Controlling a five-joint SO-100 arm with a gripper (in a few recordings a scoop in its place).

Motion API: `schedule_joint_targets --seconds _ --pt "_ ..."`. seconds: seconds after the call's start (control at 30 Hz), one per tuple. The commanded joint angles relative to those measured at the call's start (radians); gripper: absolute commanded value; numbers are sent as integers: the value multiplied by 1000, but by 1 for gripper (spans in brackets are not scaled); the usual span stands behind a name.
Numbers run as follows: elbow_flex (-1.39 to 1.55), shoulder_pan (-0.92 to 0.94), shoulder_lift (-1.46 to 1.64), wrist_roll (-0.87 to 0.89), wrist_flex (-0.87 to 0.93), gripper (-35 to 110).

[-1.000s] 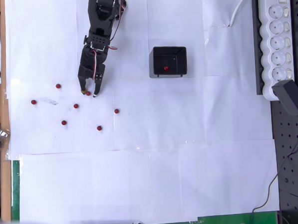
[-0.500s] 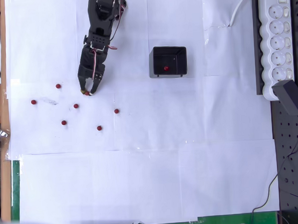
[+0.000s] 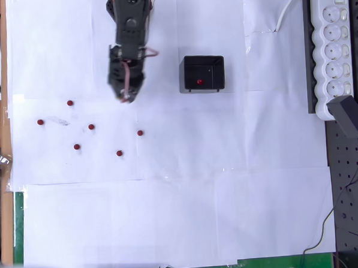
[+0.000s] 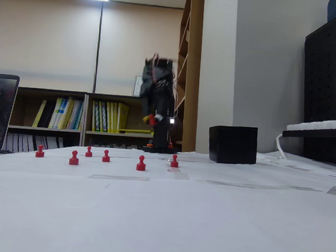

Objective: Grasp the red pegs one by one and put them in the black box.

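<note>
Carrying a red peg [image 4: 151,119] pinched between closed fingers, gripper [image 3: 127,98] hangs above paper, left of black box [image 3: 203,73] in overhead view. Box, w/ one peg inside, lies rightward of fingers; six pegs [image 3: 91,126] lie further left.

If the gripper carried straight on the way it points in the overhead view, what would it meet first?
The gripper points down the overhead picture, toward the white paper. No loose red peg lies squarely in that line; the nearest sits slightly right of it. So likely bare paper first, though its blurred, raised pose in the fixed view leaves depth unclear.
</note>
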Motion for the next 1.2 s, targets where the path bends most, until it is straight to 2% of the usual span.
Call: schedule_joint_targets --seconds 0.0,0.13,0.23,0.33,0.6,0.87,1.07,1.17 --pt "225 -207 9 -184 178 0" --pt "270 -402 97 -299 158 0" --pt "278 -505 206 -379 69 0" --pt "272 -572 330 -413 -55 0" --pt "268 -657 492 -446 -252 1" --pt "324 -712 520 -456 -196 4" --pt "333 -695 469 -448 -117 23" --pt "357 -646 374 -439 -74 23"
